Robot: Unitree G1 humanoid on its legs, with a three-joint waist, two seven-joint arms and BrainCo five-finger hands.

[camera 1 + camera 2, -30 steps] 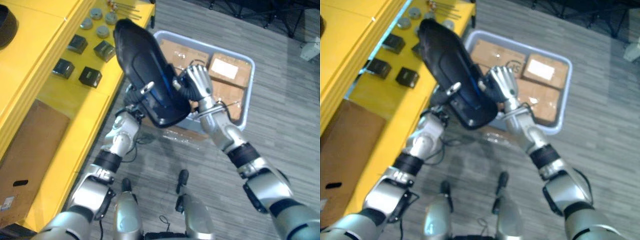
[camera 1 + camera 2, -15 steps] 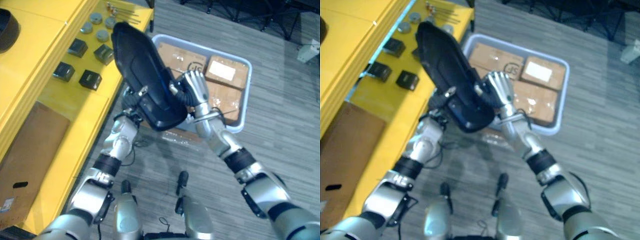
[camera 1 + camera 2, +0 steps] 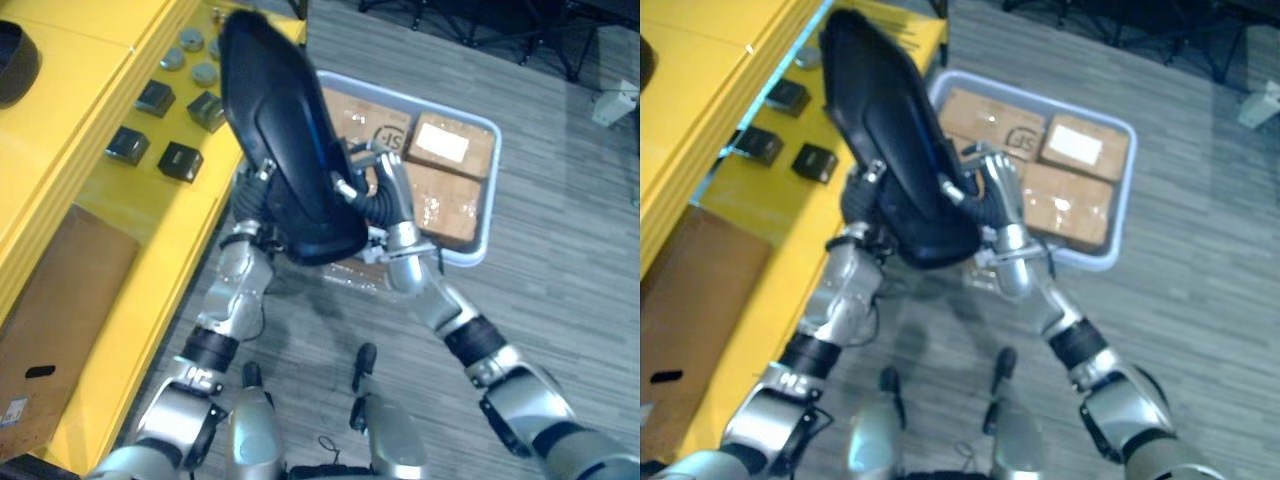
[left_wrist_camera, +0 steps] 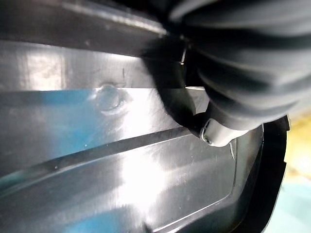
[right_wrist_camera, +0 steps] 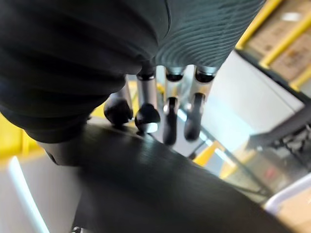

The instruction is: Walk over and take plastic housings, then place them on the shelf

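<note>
Right fingers [image 5: 169, 116]: dark tips hooked over the rim of the plastic housing [image 3: 285, 130]. The thumb appears to press on its glossy face, so the grasp looks closed on it.
Right hand [image 3: 388, 192]: set against the housing's edge on the side away from the yellow shelf [image 3: 90, 100].
Left hand [image 3: 252, 200]: tucked behind the housing's edge on the side toward the shelf. Its grip looks closed, with the thumb against the shell.
Plastic housing: a long black shell, held aloft and tilted between both hands, its upper end above the shelf's outer edge.
Small dark boxes [image 3: 180, 160]: four, lying on the shelf's lower deck near that edge.
Grey discs [image 3: 190, 40]: on the same deck, toward the shelf's far end.
Brown cardboard panel [image 3: 60, 300]: standing upright at the shelf's near end.
Grey bin [image 3: 492, 170]: on the floor just beside the shelf's far corner, with cardboard boxes [image 3: 445, 145] inside it.
</note>
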